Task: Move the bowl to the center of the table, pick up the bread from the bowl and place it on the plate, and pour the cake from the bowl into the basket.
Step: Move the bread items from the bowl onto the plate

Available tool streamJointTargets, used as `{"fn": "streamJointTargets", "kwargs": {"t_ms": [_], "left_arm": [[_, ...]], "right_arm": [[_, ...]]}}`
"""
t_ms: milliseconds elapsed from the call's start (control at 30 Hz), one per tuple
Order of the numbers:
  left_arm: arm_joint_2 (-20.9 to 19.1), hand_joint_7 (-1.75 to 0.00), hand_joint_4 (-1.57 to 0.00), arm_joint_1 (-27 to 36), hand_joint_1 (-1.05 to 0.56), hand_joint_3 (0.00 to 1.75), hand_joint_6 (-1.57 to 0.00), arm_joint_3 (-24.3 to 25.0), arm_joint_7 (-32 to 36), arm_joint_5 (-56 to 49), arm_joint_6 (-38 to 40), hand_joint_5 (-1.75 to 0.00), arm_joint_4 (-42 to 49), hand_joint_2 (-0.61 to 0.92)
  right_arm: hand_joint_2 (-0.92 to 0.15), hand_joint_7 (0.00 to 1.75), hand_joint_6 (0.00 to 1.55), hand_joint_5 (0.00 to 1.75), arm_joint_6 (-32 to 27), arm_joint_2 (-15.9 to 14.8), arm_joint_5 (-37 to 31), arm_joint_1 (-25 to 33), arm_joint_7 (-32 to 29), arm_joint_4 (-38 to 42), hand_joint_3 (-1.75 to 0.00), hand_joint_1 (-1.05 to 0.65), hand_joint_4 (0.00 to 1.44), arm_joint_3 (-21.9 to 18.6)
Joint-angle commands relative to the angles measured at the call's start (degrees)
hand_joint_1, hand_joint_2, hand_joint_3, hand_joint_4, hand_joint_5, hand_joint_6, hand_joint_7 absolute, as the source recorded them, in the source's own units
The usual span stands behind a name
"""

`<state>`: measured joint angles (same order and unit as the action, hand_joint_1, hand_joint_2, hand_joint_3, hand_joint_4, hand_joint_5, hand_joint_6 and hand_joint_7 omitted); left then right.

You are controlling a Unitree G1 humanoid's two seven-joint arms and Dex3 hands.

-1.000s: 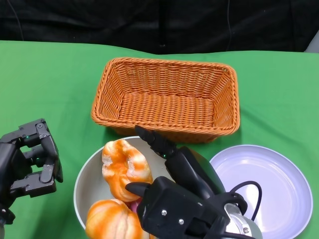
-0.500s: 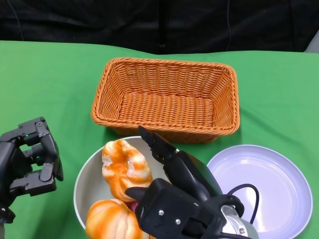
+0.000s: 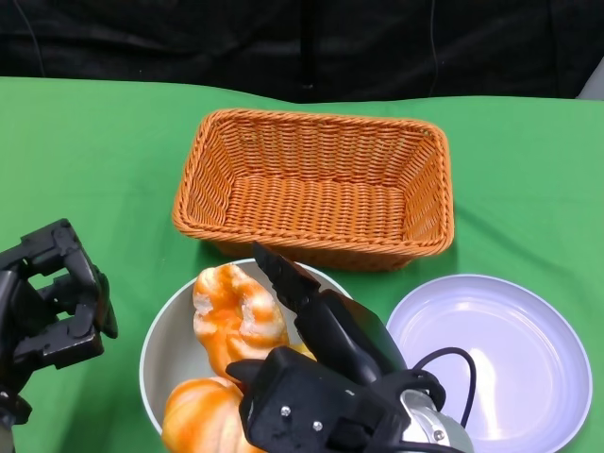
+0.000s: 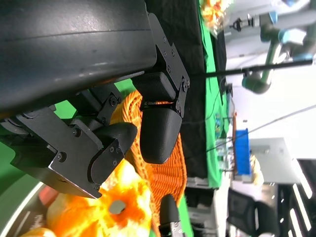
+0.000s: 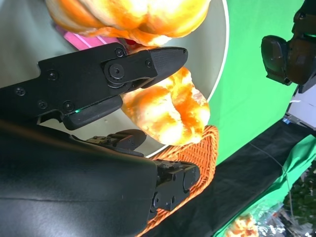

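At the far left your left hand (image 3: 52,307) is hovering over bare green table (image 3: 104,160), fingers curled inward around nothing, sitting just left of the bowl (image 3: 170,340) with a narrow strip of cloth showing between them. Open green is lying far and left of that hand, all the way to the table's far edge where the black backdrop (image 3: 302,42) is meeting it. Moving right, the grey bowl is sitting near you at the centre, its far rim just touching or nearly touching the near wall of the wicker basket (image 3: 316,189), so there is hardly any gap there. One orange-and-white bread (image 3: 236,316) is lying in the bowl's far half, a second bread (image 3: 203,415) in its near-left part, and a pink scrap of the cake (image 5: 86,39) is peeking out beneath them in the right wrist view. Your right hand (image 3: 316,368) is reaching into the bowl with its fingers spread on either side of the farther bread; they are not gripping it yet. Just right of the bowl the white plate (image 3: 491,359) is lying, with a broad band of open green beyond it and to the right of the basket.
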<state>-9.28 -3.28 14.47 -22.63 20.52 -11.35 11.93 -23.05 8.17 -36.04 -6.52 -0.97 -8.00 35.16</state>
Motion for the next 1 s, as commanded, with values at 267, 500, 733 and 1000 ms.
{"fn": "streamJointTargets", "kwargs": {"t_ms": [267, 500, 733, 1000], "left_arm": [[0.9, -1.74, -0.96, 0.5, -0.02, 1.30, -0.79, 0.9, 2.9, 0.2, 0.8, -1.75, -1.9, 0.50], [1.0, -1.74, -0.96, 0.5, -0.02, 1.31, -0.79, 1.0, 3.1, 0.7, 2.6, -1.75, -2.6, 0.47], [0.6, -1.72, -0.97, 0.4, -0.01, 1.33, -0.81, 1.4, 2.5, 1.0, 2.9, -1.75, -2.6, 0.46], [0.7, -1.71, -0.96, 0.5, -0.01, 1.33, -0.81, 1.5, 2.2, 0.5, 2.6, -1.75, -2.8, 0.46]], "right_arm": [[-0.92, 0.02, 0.10, 0.04, 5.5, 0.4, 0.0, -1.6, -5.4, 5.6, -0.08, -0.63, 0.43, -0.1], [-0.91, 0.05, 0.27, 0.15, 12.6, 1.2, 2.0, -1.7, -12.0, 11.4, -0.03, -0.39, 0.65, -2.0], [-0.88, 0.02, 0.51, 0.66, 21.2, 2.4, 4.2, -2.9, -19.0, 18.7, 0.00, -0.04, 0.63, -4.2], [-0.92, 0.08, 0.81, 1.08, 26.9, 2.0, 4.4, -5.0, -22.8, 23.6, -0.10, 0.10, 0.74, -5.4]]}}
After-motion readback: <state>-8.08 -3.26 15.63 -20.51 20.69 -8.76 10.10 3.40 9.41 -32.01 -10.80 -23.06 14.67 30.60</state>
